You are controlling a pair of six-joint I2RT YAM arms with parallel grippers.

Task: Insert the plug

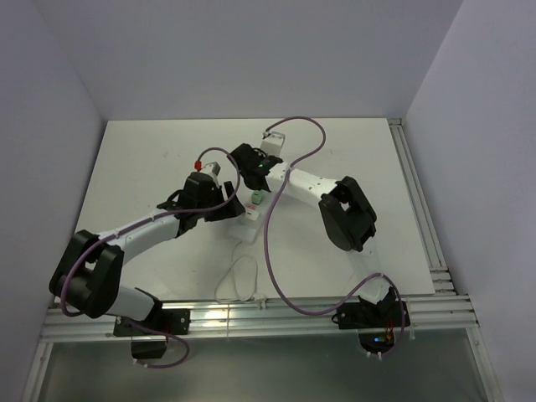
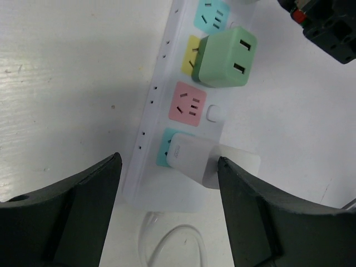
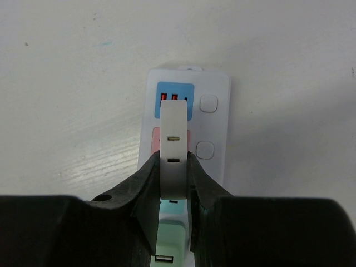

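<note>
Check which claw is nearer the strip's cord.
Left. The left claw hangs open over the strip where the cord leaves it. The right claw, shut on a white block, sits farther up, by the green adapter.

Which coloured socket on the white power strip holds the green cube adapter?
The yellow socket; the blue socket and pink socket stand empty, and a white plug sits on the teal socket.

Your right gripper [image 3: 173, 167] pinches a white plug [image 3: 173, 125] above the power strip [image 3: 222, 125], its tip at the blue socket [image 3: 167, 92]. Whether it's seated is unclear.
</note>
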